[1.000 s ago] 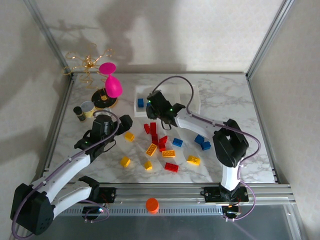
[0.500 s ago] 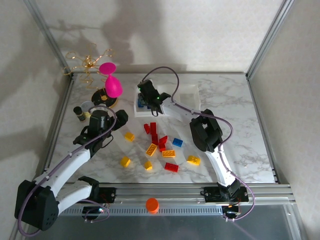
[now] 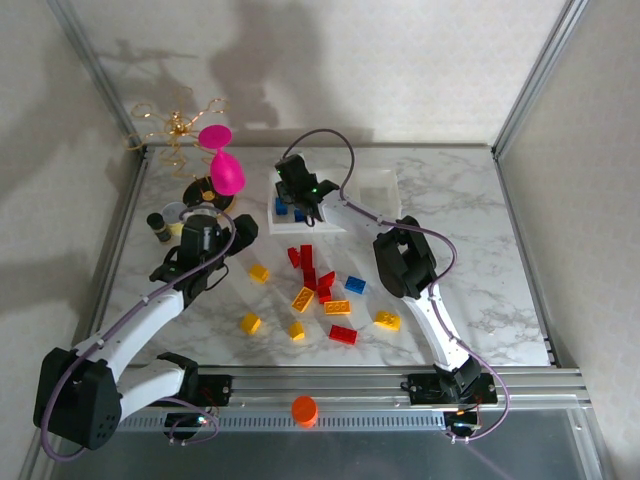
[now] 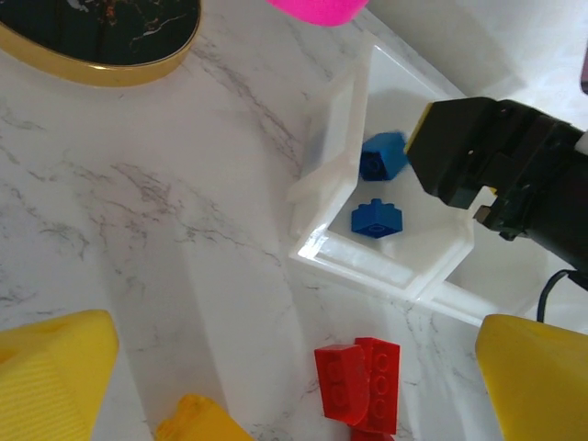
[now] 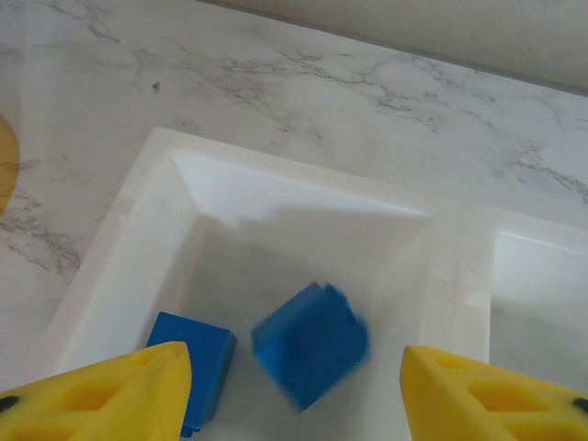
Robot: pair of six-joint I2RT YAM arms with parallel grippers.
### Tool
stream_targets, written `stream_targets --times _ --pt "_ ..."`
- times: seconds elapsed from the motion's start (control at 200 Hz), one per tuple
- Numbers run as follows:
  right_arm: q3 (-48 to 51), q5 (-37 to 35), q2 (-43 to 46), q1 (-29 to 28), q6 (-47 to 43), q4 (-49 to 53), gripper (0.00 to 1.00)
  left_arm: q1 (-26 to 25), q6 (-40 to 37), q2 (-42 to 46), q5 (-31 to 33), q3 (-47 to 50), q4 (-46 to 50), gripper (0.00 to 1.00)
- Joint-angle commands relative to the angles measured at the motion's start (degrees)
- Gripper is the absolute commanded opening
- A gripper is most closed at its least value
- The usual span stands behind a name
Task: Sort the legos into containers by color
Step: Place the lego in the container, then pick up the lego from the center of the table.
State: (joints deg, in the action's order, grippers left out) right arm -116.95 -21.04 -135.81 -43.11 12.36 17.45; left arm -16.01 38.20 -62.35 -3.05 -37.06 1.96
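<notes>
Legos (image 3: 320, 290) lie scattered on the counter (image 4: 138, 230)! A blurred blue brick (image 5: 310, 344) sits loose directly below the right tool (image 3: 298, 200), in the containers' (image 5: 138, 230) end bin, beside another blue one (image 5: 193, 358). That tool's jaws stand apart, gripping nothing. The left tool (image 4: 294, 381) gapes wide, empty, red bricks (image 4: 360, 381) below it

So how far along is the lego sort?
Done: two blue bricks in the left-end bin, one blurred, apparently mid-drop. In hand: nothing; right gripper open above that bin, left gripper open too. Left: red bricks, yellow bricks and a loose blue brick on the table.
</notes>
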Motion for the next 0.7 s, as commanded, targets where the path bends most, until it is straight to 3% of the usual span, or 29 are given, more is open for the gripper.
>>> stream_targets --times 0.0,0.14,0.345,0.696 --pt "2.2 -0.7 6.0 -0.3 -0.5 0.3 0.64 0.6 -1.2 1.0 -1.4 -1.9 -0.6 1.00" --pt "8.0 0.7 12.0 -0.3 1.0 -0.2 0.68 0.4 -1.5 1.8 -3.0 -2.3 0.3 1.00" --pt "26.3 3.6 25.5 -0.3 5.2 -3.2 0.72 -1.3 -1.4 2.4 -5.2 -2.2 1.3 1.00" --pt "47.3 6.2 40.6 -0.2 13.9 0.9 0.76 -9.9 -0.4 2.1 -3.3 -0.8 1.3 1.00"
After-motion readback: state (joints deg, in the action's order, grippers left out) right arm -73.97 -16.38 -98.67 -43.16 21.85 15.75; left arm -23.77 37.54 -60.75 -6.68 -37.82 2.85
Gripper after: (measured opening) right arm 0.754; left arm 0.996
